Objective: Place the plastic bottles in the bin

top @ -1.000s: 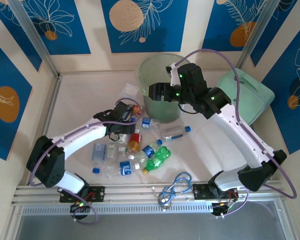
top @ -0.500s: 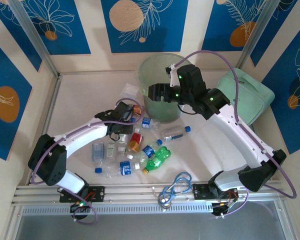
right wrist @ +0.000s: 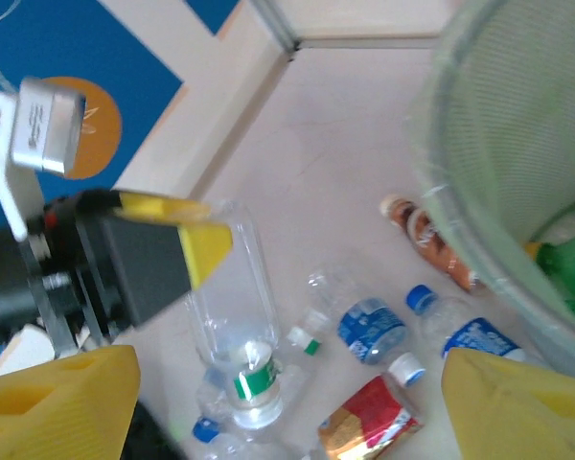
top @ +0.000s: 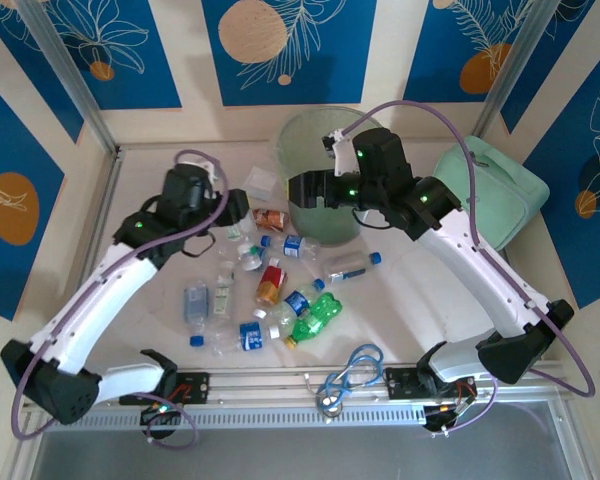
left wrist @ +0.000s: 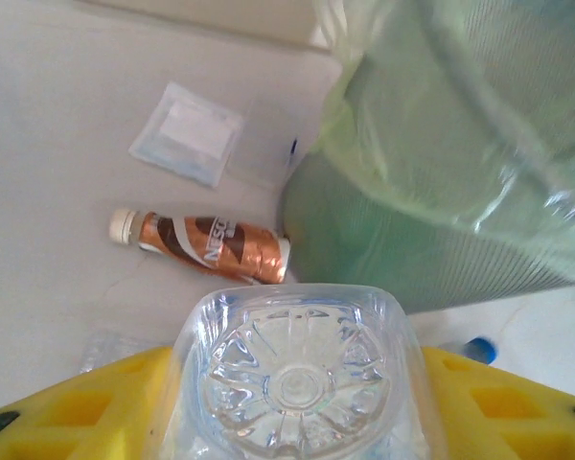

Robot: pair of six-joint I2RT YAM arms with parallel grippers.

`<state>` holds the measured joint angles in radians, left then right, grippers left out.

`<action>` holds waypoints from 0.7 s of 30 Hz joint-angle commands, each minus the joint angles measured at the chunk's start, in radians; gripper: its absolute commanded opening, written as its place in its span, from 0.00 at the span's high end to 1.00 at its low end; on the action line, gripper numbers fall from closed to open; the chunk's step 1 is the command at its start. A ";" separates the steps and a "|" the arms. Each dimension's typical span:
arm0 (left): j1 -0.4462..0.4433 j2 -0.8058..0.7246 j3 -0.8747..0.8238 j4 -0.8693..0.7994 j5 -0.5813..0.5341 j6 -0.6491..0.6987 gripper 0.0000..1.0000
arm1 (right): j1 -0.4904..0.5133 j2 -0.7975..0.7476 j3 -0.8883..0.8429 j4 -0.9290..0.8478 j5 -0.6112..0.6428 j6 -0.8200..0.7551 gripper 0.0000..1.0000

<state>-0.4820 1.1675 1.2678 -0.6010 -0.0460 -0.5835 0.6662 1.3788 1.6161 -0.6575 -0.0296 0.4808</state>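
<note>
— Between the left gripper's (left wrist: pixel 292 412) fingers (left wrist: pixel 77 407), what is that?

— A clear bottle (left wrist: pixel 293 356), its base toward the wrist camera. The yellow fingers are clamped on its sides, and it is held off the table (top: pixel 410 300).

— Where is it relative to the bin (left wrist: pixel 460 172)?

— Left of the bin and apart from its wall.

— And the right gripper (top: pixel 298 187)?

— Spread wide with nothing between its fingers. It hovers at the bin's left rim, facing the left gripper.

— Is anything in the bin?

— A green bottle (right wrist: pixel 567 261) lies inside, seen from the right wrist.

— What about the other bottles?

— A brown bottle (left wrist: pixel 206 247) lies on its side with its base at the bin's foot. I cannot tell whether it is touching or just beside it. Nearer the arms is a loose cluster: a red bottle (top: pixel 270 280), another green bottle (top: pixel 315 318) and several blue-label bottles (top: pixel 293 246). A capped bottle (top: pixel 348 266) lies a little to their right.

— What else is on the table?

— A flat packet (left wrist: pixel 187 134) lies beyond the brown bottle. A soft case (top: pixel 495 190) sits right of the bin, and a cable (top: pixel 350 372) is coiled at the near edge.
</note>
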 commanded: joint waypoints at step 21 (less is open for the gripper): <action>0.163 -0.006 -0.053 0.423 0.577 -0.471 0.58 | 0.155 0.121 0.127 -0.204 -0.035 -0.134 0.19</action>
<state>-0.3336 1.1584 1.2179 -0.2405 0.4740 -1.0195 0.8028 1.4822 1.7081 -0.8108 -0.1066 0.3882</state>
